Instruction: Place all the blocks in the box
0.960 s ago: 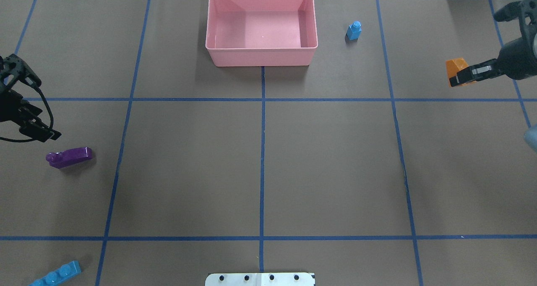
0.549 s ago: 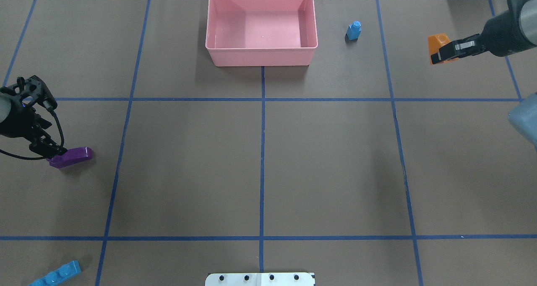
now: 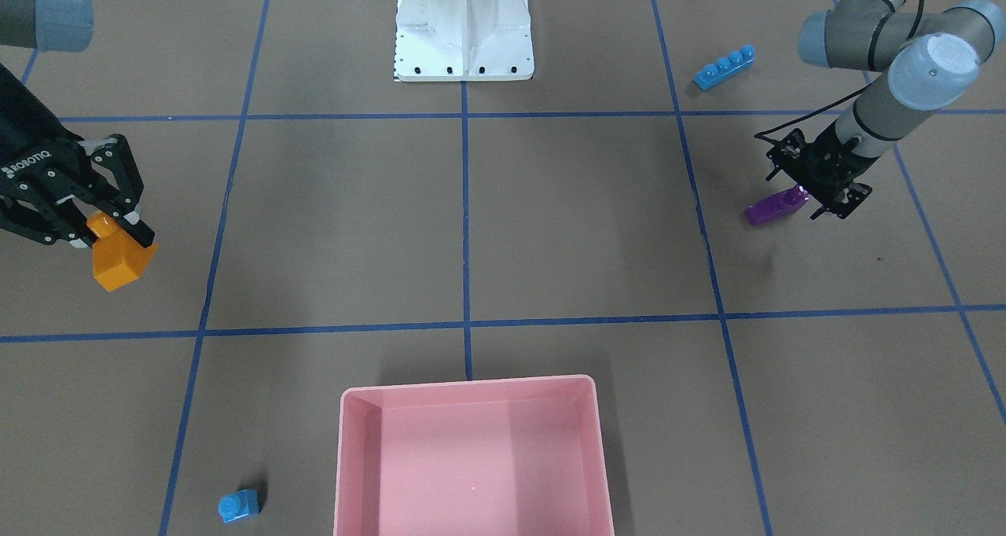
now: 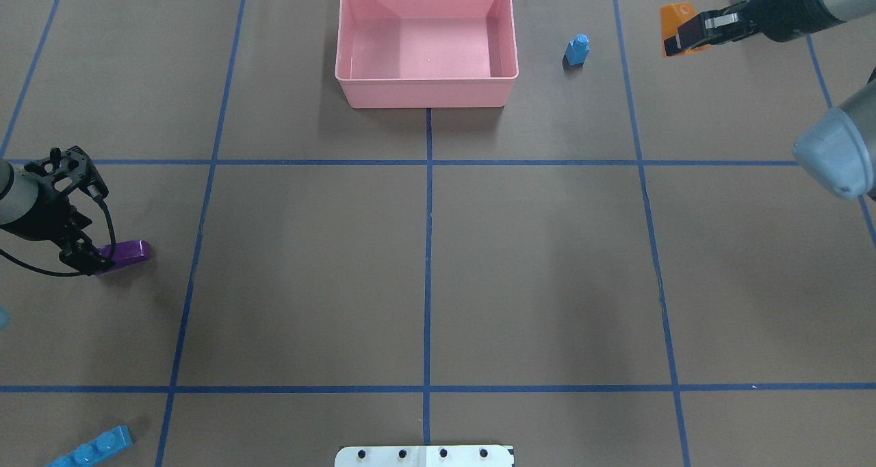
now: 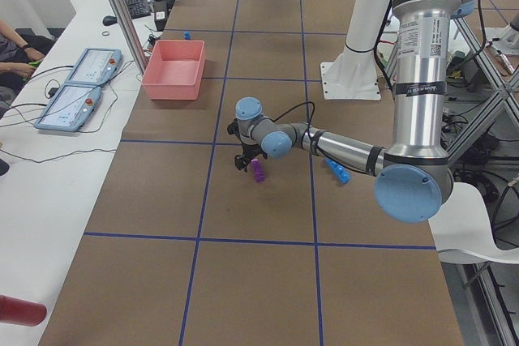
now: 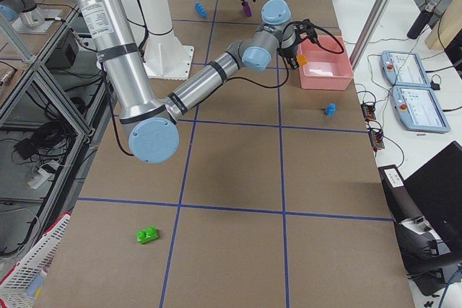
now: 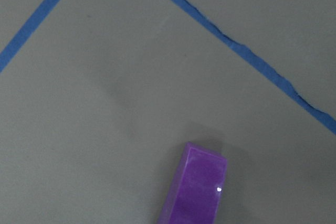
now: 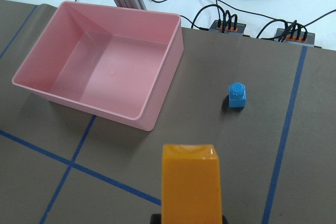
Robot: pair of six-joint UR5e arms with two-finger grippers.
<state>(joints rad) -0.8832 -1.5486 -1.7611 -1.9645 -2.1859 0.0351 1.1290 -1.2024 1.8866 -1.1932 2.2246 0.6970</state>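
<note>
Nearest, at the lower left corner of the overhead view, the long blue block (image 4: 92, 448) lies flat on the tabletop (image 4: 547, 261), untouched. Just above it along the left edge, the left gripper (image 4: 85, 258) is coming down over the studded end of the purple block (image 4: 126, 253), which lies on the tabletop. Its fingers are spread wide and not yet pressed onto that end, though the wrist view shows only the block's smooth end and no fingertips. Farther off, at the top centre, the box (image 4: 424, 90) stands empty, with not one block inside. Just to its right, apart from its wall, the small blue block (image 4: 577, 49) stands upright. Farthest, in the upper right corner, the right gripper (image 4: 684, 39) pinches the orange block (image 4: 669, 22) and holds it above the tabletop, well to the right of the box. A green block (image 6: 148, 234) lies alone at the lower left of the right-side view, well apart from everything else. So nothing is delivered yet: one block is in hand for carrying, one looks about to be grasped, and three wait.
</note>
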